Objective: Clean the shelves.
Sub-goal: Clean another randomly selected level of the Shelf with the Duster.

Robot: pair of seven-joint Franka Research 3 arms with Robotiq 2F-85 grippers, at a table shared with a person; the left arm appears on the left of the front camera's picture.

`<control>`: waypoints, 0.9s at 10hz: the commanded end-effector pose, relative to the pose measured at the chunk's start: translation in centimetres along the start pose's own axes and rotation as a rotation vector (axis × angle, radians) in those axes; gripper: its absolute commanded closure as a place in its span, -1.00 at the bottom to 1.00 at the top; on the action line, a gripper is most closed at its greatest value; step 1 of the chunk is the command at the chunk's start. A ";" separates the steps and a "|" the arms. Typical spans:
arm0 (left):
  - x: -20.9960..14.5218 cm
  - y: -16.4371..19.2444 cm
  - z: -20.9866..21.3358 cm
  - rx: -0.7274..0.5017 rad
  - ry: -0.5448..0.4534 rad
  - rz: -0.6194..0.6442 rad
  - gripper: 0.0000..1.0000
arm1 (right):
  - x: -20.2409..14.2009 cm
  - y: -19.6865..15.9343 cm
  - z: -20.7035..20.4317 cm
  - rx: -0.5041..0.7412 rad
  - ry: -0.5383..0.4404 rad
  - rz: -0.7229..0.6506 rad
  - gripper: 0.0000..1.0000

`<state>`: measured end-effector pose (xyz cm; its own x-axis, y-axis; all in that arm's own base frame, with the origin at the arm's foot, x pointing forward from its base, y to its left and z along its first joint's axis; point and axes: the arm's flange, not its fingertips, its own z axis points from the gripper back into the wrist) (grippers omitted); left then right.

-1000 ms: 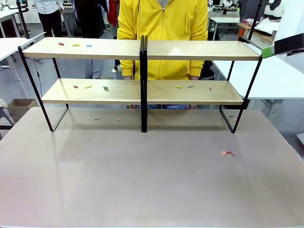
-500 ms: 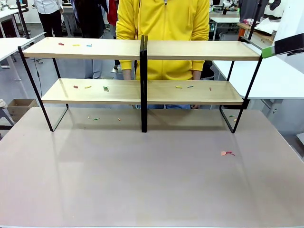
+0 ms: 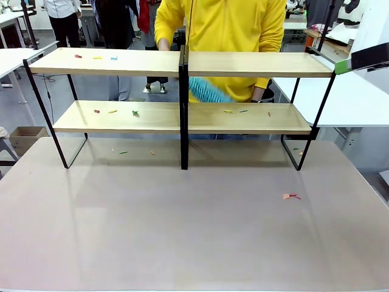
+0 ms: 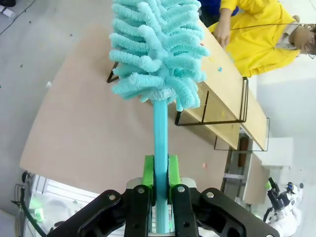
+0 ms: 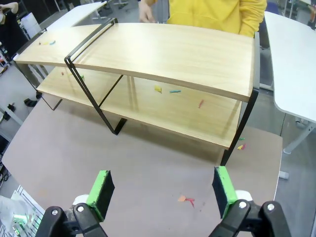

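Left gripper (image 4: 160,170): jaws pinching the teal handle of a chenille duster (image 4: 155,49), fluffy head out ahead, above the desk (image 4: 89,133).
Right gripper (image 5: 162,190): jaws spread wide, nothing between them, hanging over the desk in front of the rack's right half.
Shelves (image 3: 255,64): 1 rack, 2 tiers, black central upright, standing at the far side of the desk.
Person (image 3: 225,24) in a yellow top stands behind it, one hand (image 3: 163,44) at the top board's back edge.
Second teal fluffy head (image 3: 208,91) shows between the tiers, right of the upright. Probably the person's, but the grip is hidden.
Paper scraps (image 3: 113,111): 3 on the top board's left end, 3 lower left, 3 lower right.
A few scraps lie on the desk under the rack, count unsure.
1 pink scrap (image 3: 290,196) lies on the open desk, front right.
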<state>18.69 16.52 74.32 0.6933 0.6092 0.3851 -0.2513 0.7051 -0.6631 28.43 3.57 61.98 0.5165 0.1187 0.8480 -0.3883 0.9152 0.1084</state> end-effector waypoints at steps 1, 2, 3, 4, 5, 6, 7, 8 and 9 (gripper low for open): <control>0.1 -0.4 0.4 0.014 -0.004 0.011 0.74 | 0.0 -0.1 0.0 0.003 -0.001 -0.002 -1.00; 0.1 -0.4 0.4 0.014 -0.004 0.011 0.74 | 0.0 -0.1 0.0 0.003 -0.001 -0.002 -1.00; 0.1 -0.4 0.4 0.014 -0.004 0.011 0.74 | 0.0 -0.1 0.0 0.003 -0.001 -0.002 -1.00; 0.1 -0.4 0.4 0.014 -0.004 0.011 0.74 | 0.0 -0.1 0.0 0.003 -0.001 -0.002 -1.00; 0.1 -0.4 0.4 0.014 -0.004 0.011 0.74 | 0.0 -0.1 0.0 0.003 -0.001 -0.002 -1.00; 0.1 -0.1 0.1 0.002 0.002 -0.001 0.74 | 0.0 -0.1 0.0 0.003 -0.001 -0.002 -1.00; -0.4 -2.4 -1.2 -0.096 0.076 -0.223 0.74 | 0.0 -0.1 0.0 0.003 -0.001 -0.002 -1.00; -1.0 -5.8 -3.4 -0.186 0.133 -0.383 0.74 | 0.0 -0.1 0.0 0.003 -0.001 -0.002 -1.00; -1.9 -9.0 -5.5 -0.179 0.161 -0.462 0.74 | 0.0 -0.1 0.0 0.003 -0.001 -0.002 -1.00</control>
<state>21.44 9.49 75.45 0.8119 0.2797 0.5125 0.0895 0.8077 -0.5827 28.43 3.58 61.99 0.5164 0.1189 0.8480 -0.3884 0.9151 0.1082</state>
